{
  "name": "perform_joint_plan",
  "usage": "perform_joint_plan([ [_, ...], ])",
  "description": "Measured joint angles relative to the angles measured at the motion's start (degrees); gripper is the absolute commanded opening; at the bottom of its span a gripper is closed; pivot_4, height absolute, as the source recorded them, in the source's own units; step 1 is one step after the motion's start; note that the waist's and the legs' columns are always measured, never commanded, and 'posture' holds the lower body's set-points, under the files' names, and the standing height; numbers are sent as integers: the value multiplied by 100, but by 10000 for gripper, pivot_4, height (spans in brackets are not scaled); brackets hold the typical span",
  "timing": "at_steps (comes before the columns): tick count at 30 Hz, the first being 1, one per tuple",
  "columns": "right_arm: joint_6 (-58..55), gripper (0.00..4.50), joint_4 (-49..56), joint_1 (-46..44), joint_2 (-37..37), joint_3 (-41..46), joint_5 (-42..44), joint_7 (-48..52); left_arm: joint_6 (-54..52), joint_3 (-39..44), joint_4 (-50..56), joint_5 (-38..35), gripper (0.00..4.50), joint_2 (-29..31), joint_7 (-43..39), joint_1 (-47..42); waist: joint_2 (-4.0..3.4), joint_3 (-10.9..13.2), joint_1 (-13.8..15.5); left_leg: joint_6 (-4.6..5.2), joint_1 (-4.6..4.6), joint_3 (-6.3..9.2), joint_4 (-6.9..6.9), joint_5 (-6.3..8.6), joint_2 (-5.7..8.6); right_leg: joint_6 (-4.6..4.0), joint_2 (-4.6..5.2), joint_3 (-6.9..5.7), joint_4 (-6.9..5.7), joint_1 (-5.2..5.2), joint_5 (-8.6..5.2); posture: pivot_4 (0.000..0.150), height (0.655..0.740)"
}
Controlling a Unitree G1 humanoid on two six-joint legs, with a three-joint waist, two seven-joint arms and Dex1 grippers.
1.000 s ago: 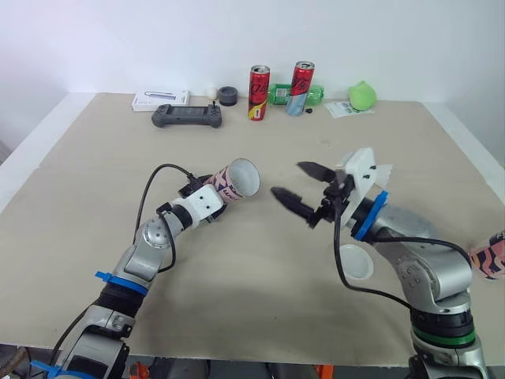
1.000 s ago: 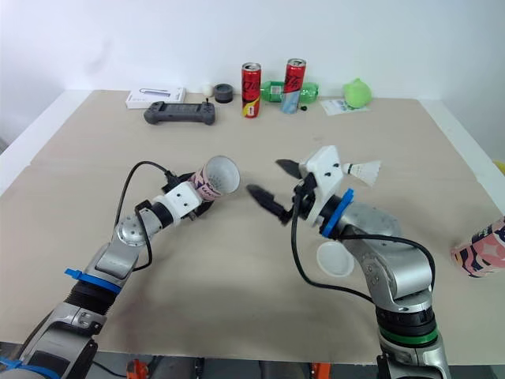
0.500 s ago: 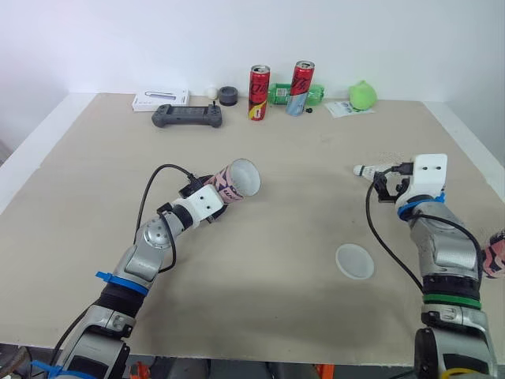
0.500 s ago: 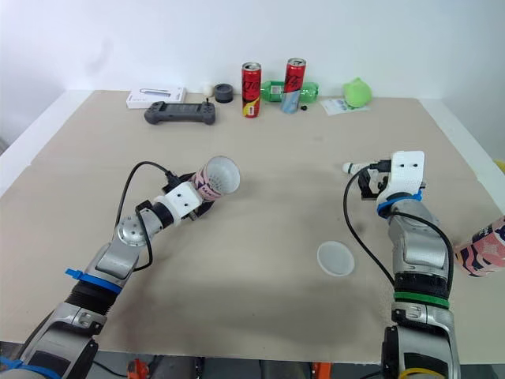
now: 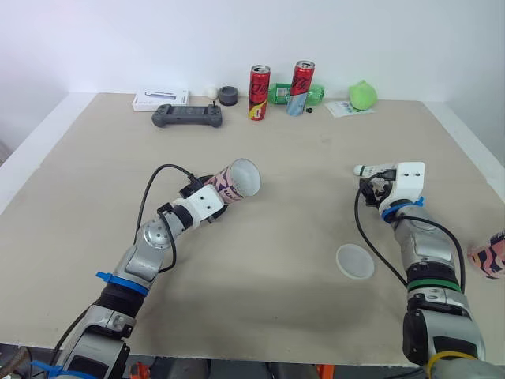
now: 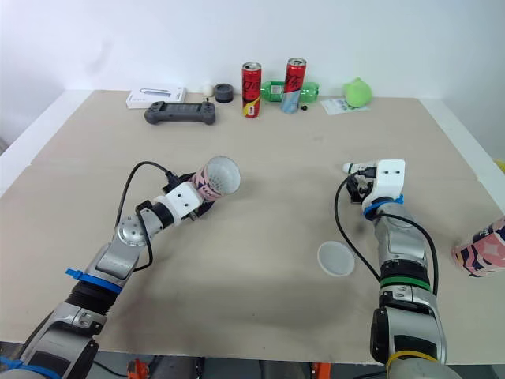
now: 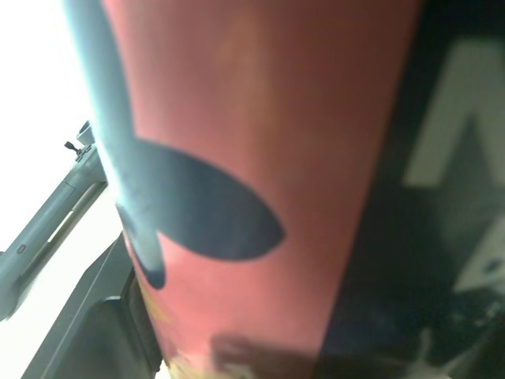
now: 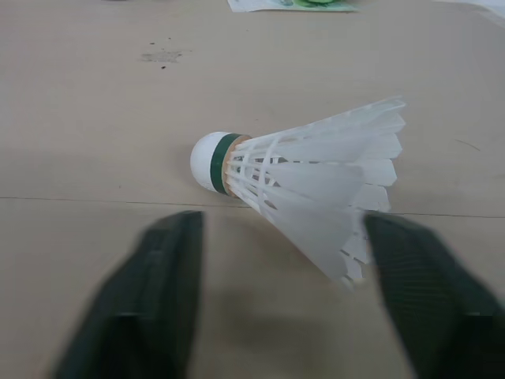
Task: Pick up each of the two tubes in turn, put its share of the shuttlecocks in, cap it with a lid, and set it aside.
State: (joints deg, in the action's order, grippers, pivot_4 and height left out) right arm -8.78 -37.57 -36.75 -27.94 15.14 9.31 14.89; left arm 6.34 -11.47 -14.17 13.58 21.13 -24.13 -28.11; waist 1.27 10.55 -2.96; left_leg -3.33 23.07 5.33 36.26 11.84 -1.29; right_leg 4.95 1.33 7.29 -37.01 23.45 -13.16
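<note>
White-feathered shuttlecock (image 8: 292,170) with a rounded white cork tip and a green band lies on its side on the pale beige bench (image 5: 95,174), out on the robot's right side. The right end effector (image 5: 379,185) is down at it with its two black fingers (image 8: 170,292) spread wide. In the right wrist view the feather skirt reaches back into the gap between them, and the cork tip lies beyond the fingertips. The outer feathers come just beside one finger, though I cannot tell whether they touch. Nearer the robot, a round translucent white lid (image 5: 355,260) lies flat on the bench, close to the right forearm but apart from the shuttlecock. A pink-and-black patterned cardboard tube (image 6: 479,246) sits at the right edge of the bench, well apart from the end effector. The left end effector (image 5: 215,195) is closed around a second pink patterned tube (image 5: 235,180). It holds this one tilted above the bench, open mouth raised and turned towards the robot's right side. Along the far edge stand two red drink cans (image 5: 259,92), with a green plastic bottle (image 5: 278,95) lying behind them. To the robot's left of the cans are a black handheld game controller (image 5: 187,116) and a flat white box (image 5: 161,99). A round green object (image 5: 362,95) sits to their right.
</note>
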Motion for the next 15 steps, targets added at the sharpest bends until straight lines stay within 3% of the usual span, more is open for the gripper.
perform_joint_plan([
  [4,20,186,-33,0,26,-3,-3,-10,0,0,1,-1,35718,0,0,0,0,0,0,0,0,0,0,0,0,0,0,0,0,0,0,1500,7400],
  [11,70,186,113,72,25,-65,-7,147,0,0,1,-1,35718,0,0,0,0,0,0,0,0,0,0,0,0,0,0,0,0,0,0,1500,7400],
  [15,-175,186,1903,933,-208,-471,412,1335,-4,-10,72,-1,35718,-1,-9,21,-21,10,4,0,10,5,-5,0,2,16,2,0,0,5,-10,1500,7400],
])
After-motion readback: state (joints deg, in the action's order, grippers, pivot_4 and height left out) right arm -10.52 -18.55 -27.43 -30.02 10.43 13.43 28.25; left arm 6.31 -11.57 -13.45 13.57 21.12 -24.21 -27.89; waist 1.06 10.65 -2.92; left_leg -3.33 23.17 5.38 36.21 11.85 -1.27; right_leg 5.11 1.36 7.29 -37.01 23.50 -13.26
